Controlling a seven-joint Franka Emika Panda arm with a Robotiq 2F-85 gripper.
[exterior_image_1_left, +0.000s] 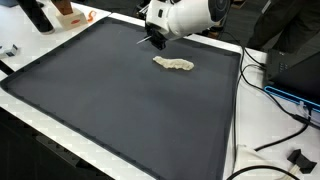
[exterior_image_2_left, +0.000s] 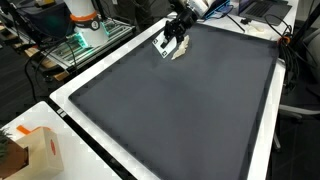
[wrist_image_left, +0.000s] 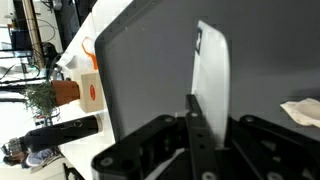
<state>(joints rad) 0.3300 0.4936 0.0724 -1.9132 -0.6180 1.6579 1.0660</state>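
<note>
Gripper (wrist_image_left: 197, 125) low over mat (exterior_image_1_left: 110, 110); fingers almost fully closed. White strip (wrist_image_left: 212, 70) ahead of fingertips. Cloth (exterior_image_1_left: 173, 64) lies flat just beside, off to wrist view's right, long axis along mat's far edge.

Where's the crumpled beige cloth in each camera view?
In an exterior view: crumpled beige cloth upper centre, near the gripper.
In an exterior view: the cloth top centre, beside the gripper.
Wrist view: the cloth at the right edge.
Shared landmark: the dark grey mat under it.

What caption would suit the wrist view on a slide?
Gripper over a dark mat, pale cloth at the right edge.
</note>
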